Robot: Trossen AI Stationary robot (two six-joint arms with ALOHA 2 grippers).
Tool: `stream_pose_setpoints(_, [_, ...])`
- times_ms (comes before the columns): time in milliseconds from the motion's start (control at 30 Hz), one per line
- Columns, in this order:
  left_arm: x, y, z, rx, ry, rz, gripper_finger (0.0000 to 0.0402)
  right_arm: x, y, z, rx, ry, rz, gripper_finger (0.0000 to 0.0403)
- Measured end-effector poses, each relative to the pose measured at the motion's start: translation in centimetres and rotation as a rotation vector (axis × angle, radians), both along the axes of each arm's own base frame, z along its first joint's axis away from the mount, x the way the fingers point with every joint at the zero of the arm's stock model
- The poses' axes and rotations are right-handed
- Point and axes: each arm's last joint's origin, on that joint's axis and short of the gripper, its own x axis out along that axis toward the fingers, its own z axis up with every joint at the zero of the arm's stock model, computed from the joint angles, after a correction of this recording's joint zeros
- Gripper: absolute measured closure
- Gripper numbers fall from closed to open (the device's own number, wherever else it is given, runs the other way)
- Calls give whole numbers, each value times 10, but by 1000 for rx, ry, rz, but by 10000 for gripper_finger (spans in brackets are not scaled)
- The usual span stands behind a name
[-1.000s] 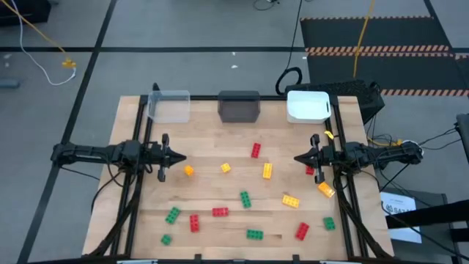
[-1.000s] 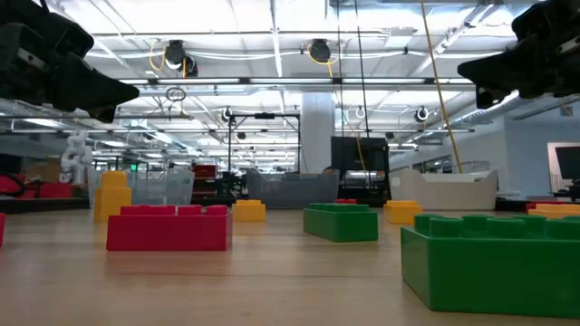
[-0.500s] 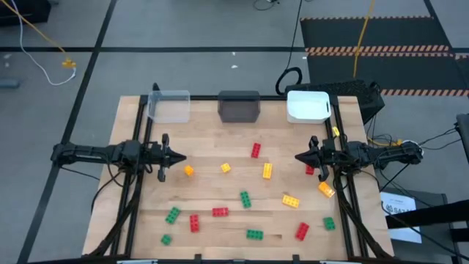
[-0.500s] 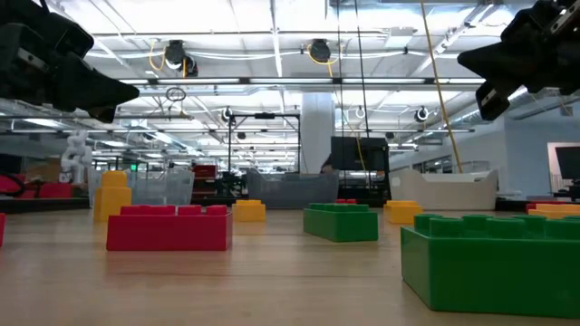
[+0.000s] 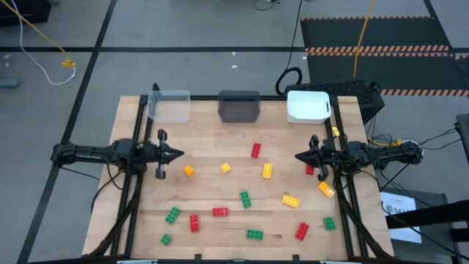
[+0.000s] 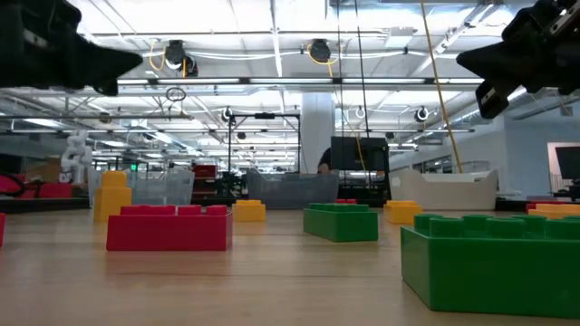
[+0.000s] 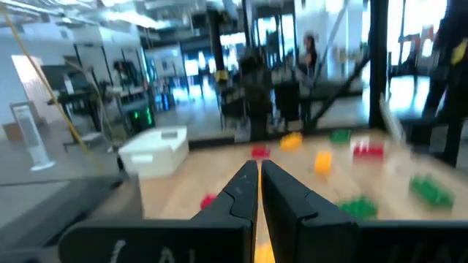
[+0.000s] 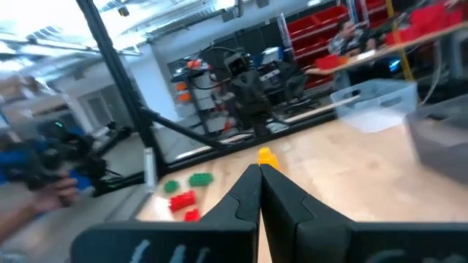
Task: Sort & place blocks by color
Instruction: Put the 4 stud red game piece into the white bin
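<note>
High view, looking straight down: a pale wooden table (image 5: 220, 147) held small studded plastic toy bricks scattered across its middle and near edge. At the far left, the left gripper (image 5: 178, 155) hovered above the table's left side with its two dark fingers pressed together, holding nothing. Just to its right lay a small orange brick (image 5: 188, 170). Nearer the front left sat two green bricks (image 5: 172, 215) and a red brick (image 5: 194, 223). Along the far edge stood three rectangular bins, left to right: a clear plastic bin (image 5: 169, 105), a dark grey bin (image 5: 239, 106) and a white bin (image 5: 307, 105). None of the bins showed a brick inside. Around the centre lay a yellow brick (image 5: 225, 168), a red brick (image 5: 256, 150), an orange brick (image 5: 267, 171) and a green brick (image 5: 245, 199). Further right were a yellow brick (image 5: 290, 201), a red brick (image 5: 301, 232) and a green brick (image 5: 329, 224). At the right side, the right gripper (image 5: 298, 157) hovered with its fingers also pressed together, empty, its tip pointing toward the table's middle.
</note>
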Motion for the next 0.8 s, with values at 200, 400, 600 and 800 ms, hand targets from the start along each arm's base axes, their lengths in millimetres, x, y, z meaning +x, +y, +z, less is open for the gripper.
stream_pose_setpoints(200, [-2, 0, 12, -151, -121, -28, 378, -1, -2, 5, -97, -46, -68, 403])
stream_pose_setpoints(400, [-4, 0, 17, -213, -179, -47, 378, -6, -2, 28, -285, -280, -138, 384])
stream_pose_setpoints(600, [-5, 2, 20, -130, -211, 21, 341, -3, -4, 39, -504, -320, -283, 286])
stream_pose_setpoints(800, [-3, 7, 21, -24, -132, 226, 218, 12, -5, 58, -519, -187, -389, 177])
